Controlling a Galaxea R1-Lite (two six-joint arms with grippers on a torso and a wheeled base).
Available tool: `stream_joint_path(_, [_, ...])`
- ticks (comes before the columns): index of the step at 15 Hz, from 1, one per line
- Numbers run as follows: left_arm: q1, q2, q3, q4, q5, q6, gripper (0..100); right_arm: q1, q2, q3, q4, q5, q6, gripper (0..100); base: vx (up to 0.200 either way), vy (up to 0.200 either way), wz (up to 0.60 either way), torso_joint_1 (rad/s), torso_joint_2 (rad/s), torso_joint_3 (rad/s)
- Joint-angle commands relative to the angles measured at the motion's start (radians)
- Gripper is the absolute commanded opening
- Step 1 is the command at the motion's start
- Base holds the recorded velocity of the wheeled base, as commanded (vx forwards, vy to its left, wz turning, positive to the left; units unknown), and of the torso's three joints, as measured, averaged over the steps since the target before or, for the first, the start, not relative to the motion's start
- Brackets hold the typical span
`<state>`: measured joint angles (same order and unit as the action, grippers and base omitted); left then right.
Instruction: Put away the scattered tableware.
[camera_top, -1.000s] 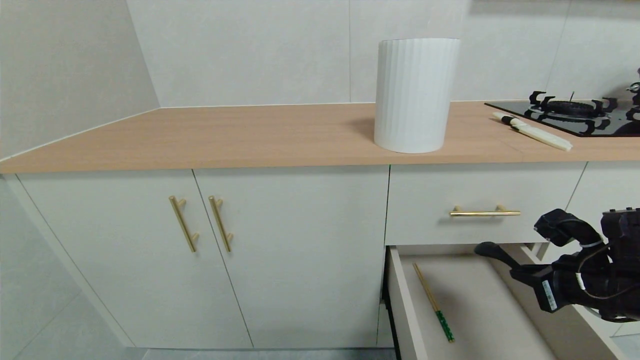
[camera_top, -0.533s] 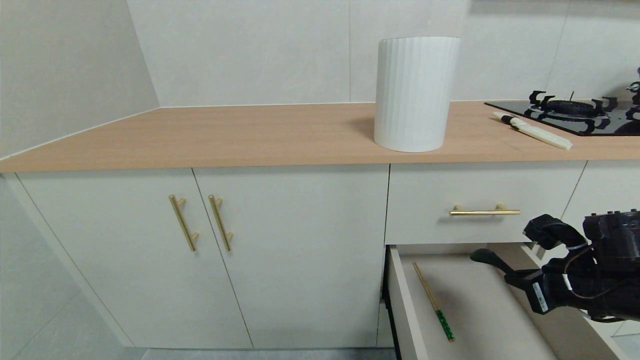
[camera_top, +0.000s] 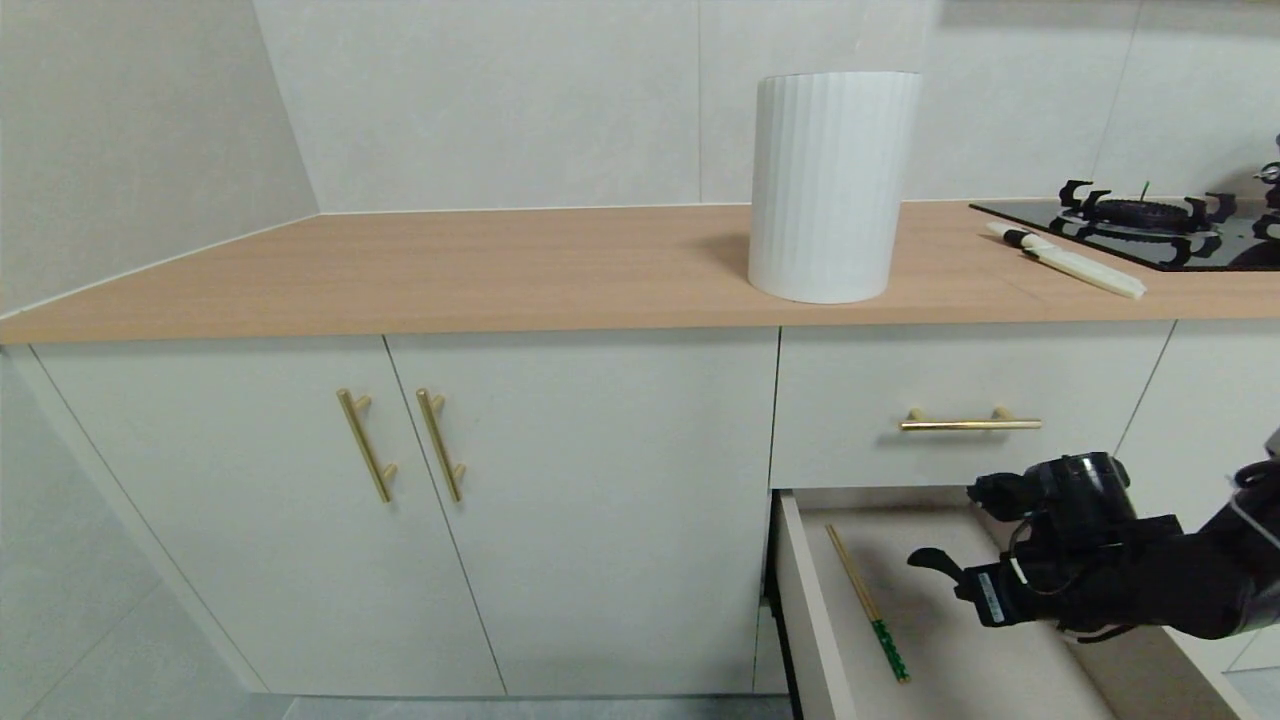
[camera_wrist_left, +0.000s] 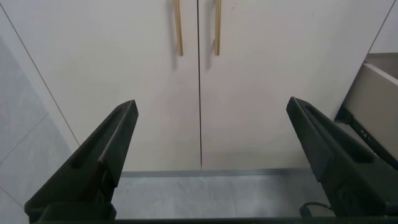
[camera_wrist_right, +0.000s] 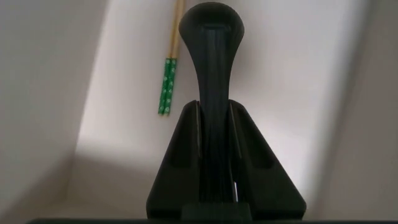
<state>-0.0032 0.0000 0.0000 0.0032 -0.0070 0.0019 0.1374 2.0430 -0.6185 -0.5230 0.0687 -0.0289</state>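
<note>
Hovering over the open drawer (camera_top: 805, 600), my right gripper (camera_top: 965, 582) is clenched on a slim black utensil (camera_top: 930, 560) (only its rounded end pokes out past the fingers, so I cannot tell what kind it is). A pair of chopsticks (camera_top: 866, 606) with green ends lies on the drawer's floor, close along its left wall and apart from the gripper. My left gripper (camera_wrist_left: 211, 106) hangs released, fingers spread wide, facing the cupboard doors (camera_wrist_left: 261, 93) and their gold handles (camera_wrist_left: 178, 28). Up on the wooden countertop (camera_top: 450, 270), a pale knife (camera_top: 1065, 262) lies just beside the hob (camera_top: 1140, 225). A tall white ribbed canister (camera_top: 833, 185) stands upright near the counter's front edge.
</note>
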Motion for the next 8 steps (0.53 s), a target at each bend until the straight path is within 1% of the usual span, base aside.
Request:
stream_joint_path(1, [0.0,0.0,0.0,0.0,0.001,0.001,100,0.001,0.152,-0.018,-0.065,-0.024,0.015,0,0.0,0.0,0.0,0.0,0.0,0.0])
stream_joint_path(2, [0.0,0.0,0.0,0.0,-0.001,0.0,100,0.001,0.197,-0.018,-0.114,-0.038,0.015,0,0.0,0.0,0.0,0.0,0.0,0.0])
stream_joint_path(4, [0.0,0.0,0.0,0.0,-0.001,0.0,100,0.001,0.244,-0.027,-0.149,-0.049,0.014,0,0.0,0.0,0.0,0.0,0.0,0.0])
stream_joint_path(8, [0.0,0.0,0.0,0.0,0.001,0.0,100,-0.006,0.325,-0.066,-0.177,-0.073,0.014,0,0.0,0.0,0.0,0.0,0.0,0.0])
